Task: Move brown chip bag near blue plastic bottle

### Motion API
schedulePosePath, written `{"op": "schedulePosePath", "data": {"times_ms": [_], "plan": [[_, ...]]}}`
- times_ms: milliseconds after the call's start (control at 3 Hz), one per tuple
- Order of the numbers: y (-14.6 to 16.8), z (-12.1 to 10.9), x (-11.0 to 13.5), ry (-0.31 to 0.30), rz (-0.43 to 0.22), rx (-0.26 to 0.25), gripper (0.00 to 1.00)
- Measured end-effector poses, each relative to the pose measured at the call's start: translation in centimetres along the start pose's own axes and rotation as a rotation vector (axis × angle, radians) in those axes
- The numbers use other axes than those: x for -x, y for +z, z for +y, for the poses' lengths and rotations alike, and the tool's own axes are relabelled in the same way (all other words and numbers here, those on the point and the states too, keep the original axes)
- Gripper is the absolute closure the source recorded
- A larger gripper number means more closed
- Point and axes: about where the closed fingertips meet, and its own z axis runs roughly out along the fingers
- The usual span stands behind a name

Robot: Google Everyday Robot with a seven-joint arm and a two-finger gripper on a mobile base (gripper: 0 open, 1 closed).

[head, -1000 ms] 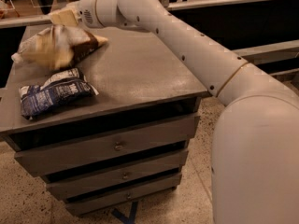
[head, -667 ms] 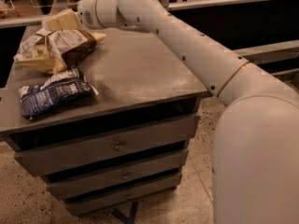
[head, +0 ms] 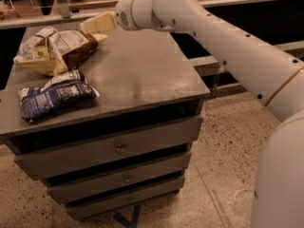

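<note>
The brown chip bag (head: 64, 49) lies flat at the back left of the grey table (head: 142, 75), with its dark brown panel facing right. A pale, clear thing that looks like the blue plastic bottle (head: 29, 45) lies against the bag's left end, partly hidden by it. My gripper (head: 94, 30) hangs just off the bag's upper right corner. Its cream fingers (head: 99, 22) are apart and hold nothing.
A dark blue and white bag (head: 54, 95) lies near the table's front left edge. The table is a drawer cabinet with several drawers (head: 118, 148). A shelf rail (head: 47, 19) runs behind it. My arm (head: 213, 27) spans the right side.
The brown chip bag has gone from raised and tilted in my gripper to lying flat on the table. My gripper has let go and sits at its right corner.
</note>
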Motion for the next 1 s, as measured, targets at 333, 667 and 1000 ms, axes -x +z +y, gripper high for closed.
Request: {"op": "schedulePosePath", "data": {"times_ms": [333, 667, 1000], "plan": [[-5.9, -5.1, -2.5, 0.026, 0.062, -0.184, 0.00], [-6.5, -5.9, -3.9, 0.069, 0.084, -0.210, 0.00], [-6.5, -5.8, -3.8, 0.067, 0.083, -0.209, 0.00]]}}
